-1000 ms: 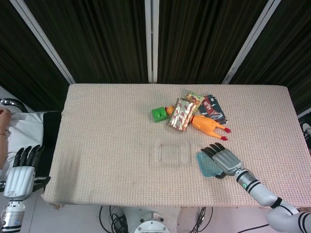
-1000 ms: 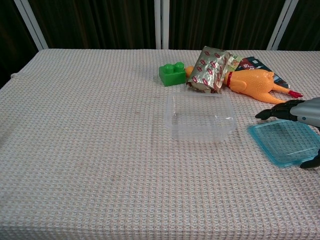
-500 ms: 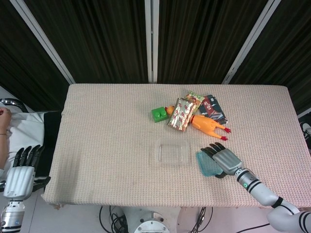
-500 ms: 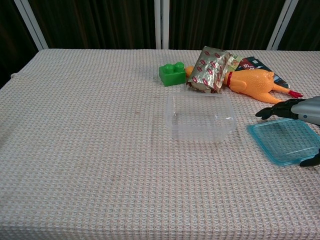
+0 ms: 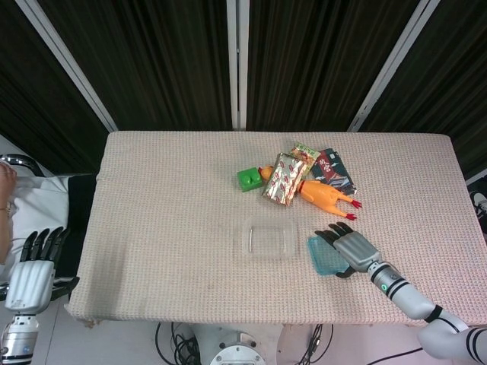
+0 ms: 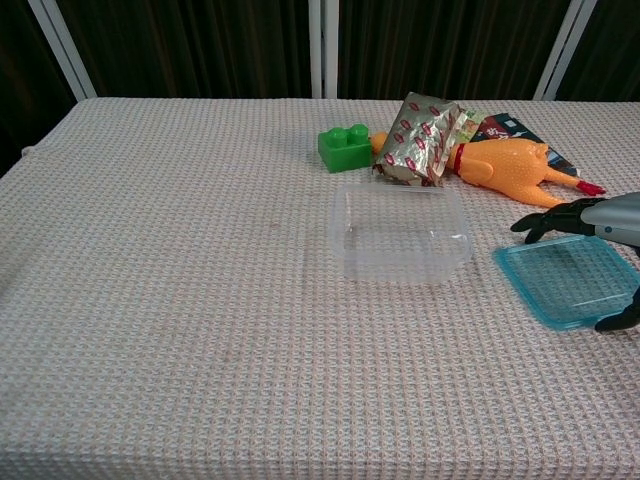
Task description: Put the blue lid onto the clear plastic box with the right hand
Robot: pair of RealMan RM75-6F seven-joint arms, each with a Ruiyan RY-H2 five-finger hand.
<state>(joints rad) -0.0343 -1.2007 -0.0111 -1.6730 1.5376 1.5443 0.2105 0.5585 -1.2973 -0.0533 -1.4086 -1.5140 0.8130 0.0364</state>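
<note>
Our right hand sits over the blue lid, fingers spread above its far edge, thumb at near edge; probably setting up an edge pinch, grip not confirmed. Lid flat on cloth. Clear plastic box just to the hand's left, open side up, ready for lid. Beyond: rubber chicken, foil packet, green block. Left hand parked off table, fingers straight and together.

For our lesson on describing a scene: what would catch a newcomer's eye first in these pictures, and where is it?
Probably the bright heap at the far side of the table: an orange rubber chicken, a shiny snack packet and a green block beside it. Nearer, the blue lid lies flat to the right of the clear plastic box, with the right hand spread over it.
</note>
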